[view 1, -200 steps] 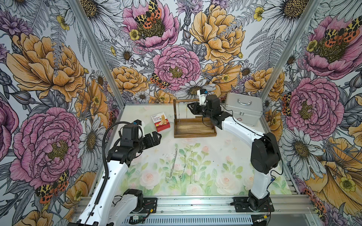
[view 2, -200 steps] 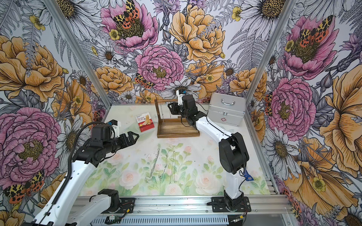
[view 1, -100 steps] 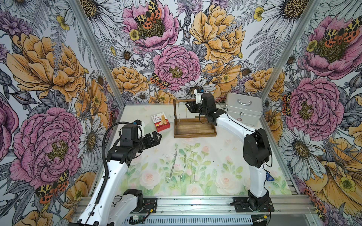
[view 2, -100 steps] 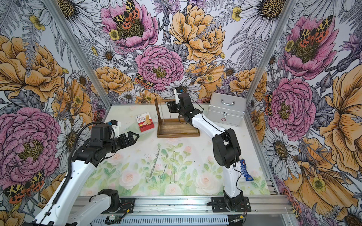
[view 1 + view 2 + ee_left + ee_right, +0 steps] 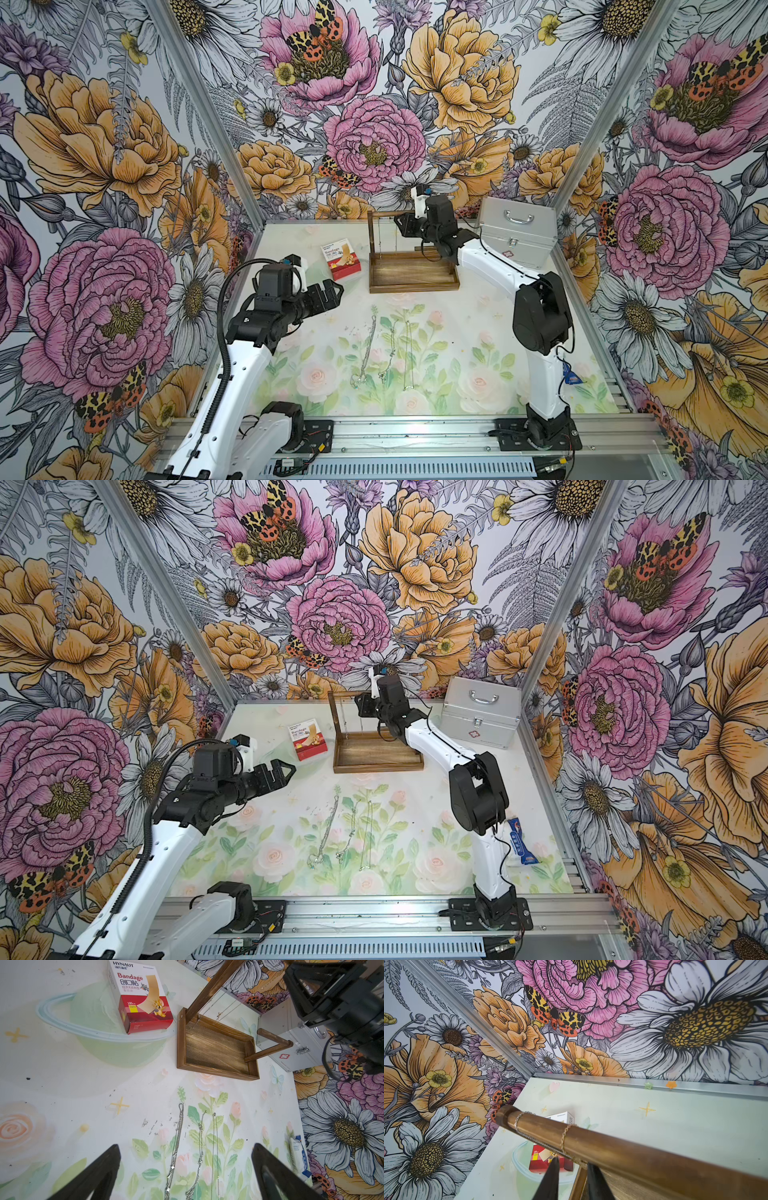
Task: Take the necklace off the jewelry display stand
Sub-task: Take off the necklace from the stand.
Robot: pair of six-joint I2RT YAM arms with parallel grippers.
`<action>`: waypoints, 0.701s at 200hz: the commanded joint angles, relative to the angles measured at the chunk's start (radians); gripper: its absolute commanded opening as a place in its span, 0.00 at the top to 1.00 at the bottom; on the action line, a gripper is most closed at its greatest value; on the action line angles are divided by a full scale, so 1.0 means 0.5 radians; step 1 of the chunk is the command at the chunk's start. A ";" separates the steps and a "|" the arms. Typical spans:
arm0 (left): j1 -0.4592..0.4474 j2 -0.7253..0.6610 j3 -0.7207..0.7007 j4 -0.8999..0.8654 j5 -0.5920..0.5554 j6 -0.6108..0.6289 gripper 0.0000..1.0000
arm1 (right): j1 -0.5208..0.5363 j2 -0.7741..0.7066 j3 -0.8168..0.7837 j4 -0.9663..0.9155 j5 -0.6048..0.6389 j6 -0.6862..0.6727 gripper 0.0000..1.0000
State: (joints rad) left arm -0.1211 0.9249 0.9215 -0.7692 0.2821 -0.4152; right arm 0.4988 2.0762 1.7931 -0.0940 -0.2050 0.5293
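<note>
- We see the jewelry display stand [image 5: 409,272] at the back of the table, between a bandage box [image 5: 340,259] just beside it on the left and a silver case [image 5: 517,237] on the right.
- Its tray base lies with the long side running left to right, parallel to the back wall.
- The upright post [image 5: 370,241] rises at the tray's left end. The top rod [image 5: 633,1151] runs level from it toward the right, along the same line as the tray's long side.
- Two chains loop over the rod and hang straight down toward the tray. A silver necklace [image 5: 518,1121] sits close to the post end, and a gold necklace [image 5: 564,1136] sits further along.
- The right gripper [image 5: 572,1162] is just under the rod at the gold necklace. Its jaws stand only narrowly apart, with a gap showing between them.
- The gold chain drops into that gap, but we cannot tell whether either finger presses on it.
- The left gripper [image 5: 338,290] hangs over the left side of the table, well apart from the stand. Its jaws are spread wide and hold nothing.
- Three loose necklaces [image 5: 365,353] lie stretched front to back on the mat.
</note>
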 commanded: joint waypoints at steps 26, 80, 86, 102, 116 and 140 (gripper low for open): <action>0.015 -0.001 -0.022 0.034 0.049 0.010 0.01 | 0.018 0.068 0.100 -0.017 0.030 -0.029 0.76; 0.017 0.003 -0.023 0.033 0.054 0.010 0.01 | 0.021 0.066 0.116 -0.017 0.043 -0.037 0.82; 0.017 0.003 -0.024 0.032 0.053 0.011 0.01 | 0.022 0.063 0.115 -0.017 0.043 -0.040 0.83; 0.017 0.003 -0.024 0.032 0.056 0.011 0.02 | 0.023 0.060 0.116 -0.017 0.043 -0.046 0.84; 0.018 0.006 -0.024 0.037 0.058 0.009 0.01 | 0.021 0.059 0.116 -0.017 0.047 -0.045 0.84; 0.016 0.005 -0.027 0.035 0.061 0.013 0.01 | 0.021 0.057 0.116 -0.018 0.053 -0.047 0.87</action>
State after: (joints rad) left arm -0.1211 0.9249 0.9215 -0.7692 0.2825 -0.4152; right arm 0.5011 2.1036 1.8198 -0.1089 -0.2012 0.5220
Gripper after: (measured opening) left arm 0.986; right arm 0.141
